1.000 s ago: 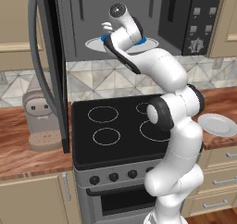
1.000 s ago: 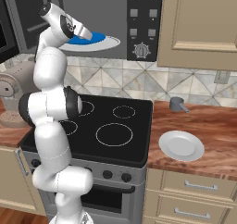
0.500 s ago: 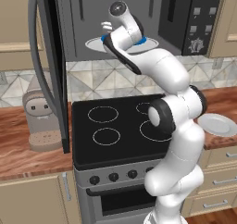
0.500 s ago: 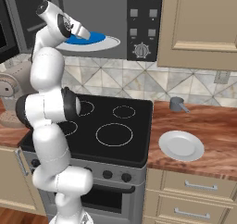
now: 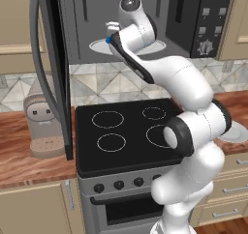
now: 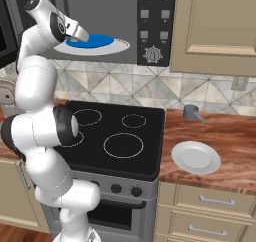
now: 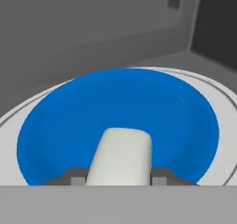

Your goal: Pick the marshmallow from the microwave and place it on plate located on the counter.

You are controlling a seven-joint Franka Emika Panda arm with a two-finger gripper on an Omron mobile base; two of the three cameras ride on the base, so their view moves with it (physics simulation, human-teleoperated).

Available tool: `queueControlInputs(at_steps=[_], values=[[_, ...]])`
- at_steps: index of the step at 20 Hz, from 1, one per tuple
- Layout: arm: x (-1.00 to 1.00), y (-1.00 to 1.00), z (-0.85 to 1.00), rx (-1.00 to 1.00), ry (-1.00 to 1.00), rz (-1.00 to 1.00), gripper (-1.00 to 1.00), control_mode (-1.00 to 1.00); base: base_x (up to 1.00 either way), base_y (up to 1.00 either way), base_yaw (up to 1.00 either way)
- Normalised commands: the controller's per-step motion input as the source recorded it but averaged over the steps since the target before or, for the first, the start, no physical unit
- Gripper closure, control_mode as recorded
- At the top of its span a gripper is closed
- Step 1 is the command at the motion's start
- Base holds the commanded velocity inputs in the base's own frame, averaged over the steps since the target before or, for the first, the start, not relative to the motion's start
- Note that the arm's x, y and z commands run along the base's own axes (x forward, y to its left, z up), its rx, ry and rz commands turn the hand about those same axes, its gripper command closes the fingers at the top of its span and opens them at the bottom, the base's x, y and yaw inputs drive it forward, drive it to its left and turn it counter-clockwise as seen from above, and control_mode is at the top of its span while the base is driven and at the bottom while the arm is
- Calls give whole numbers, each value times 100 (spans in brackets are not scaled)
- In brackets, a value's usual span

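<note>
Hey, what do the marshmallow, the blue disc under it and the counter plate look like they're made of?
Marshmallow: soft, matte white, rounded edges, probably spongy.
Blue disc: smooth, uniformly bright blue, possibly plastic or glazed ceramic; the render leaves it open.
Plate: pale white-grey with a slight sheen, ceramic-looking.
The gripper has its fingertips on either side of the marshmallow.

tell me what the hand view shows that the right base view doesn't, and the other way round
Hand view alone: the marshmallow, held up off the blue disc between the gripper's two fingertips, one tip at each of its sides.

Right base view alone: the plate on the counter right of the stovetop, a small grey cup behind it, and the microwave's button panel and dial.

Both: the blue disc on the white turntable inside the open microwave.
</note>
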Motion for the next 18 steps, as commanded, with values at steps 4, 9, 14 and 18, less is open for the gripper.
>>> queueControlInputs(at_steps=[4, 9, 14, 18], values=[[-94, 1, 1, 0, 0, 16, 100, -100, 0, 0, 0], [-97, -8, 3, 0, 0, 20, 100, -100, 0, 0, 0], [-98, -36, 0, 1, 1, 12, 100, -100, 0, 0, 0], [-100, -45, 0, 0, 3, 1, 100, -100, 0, 0, 0]])
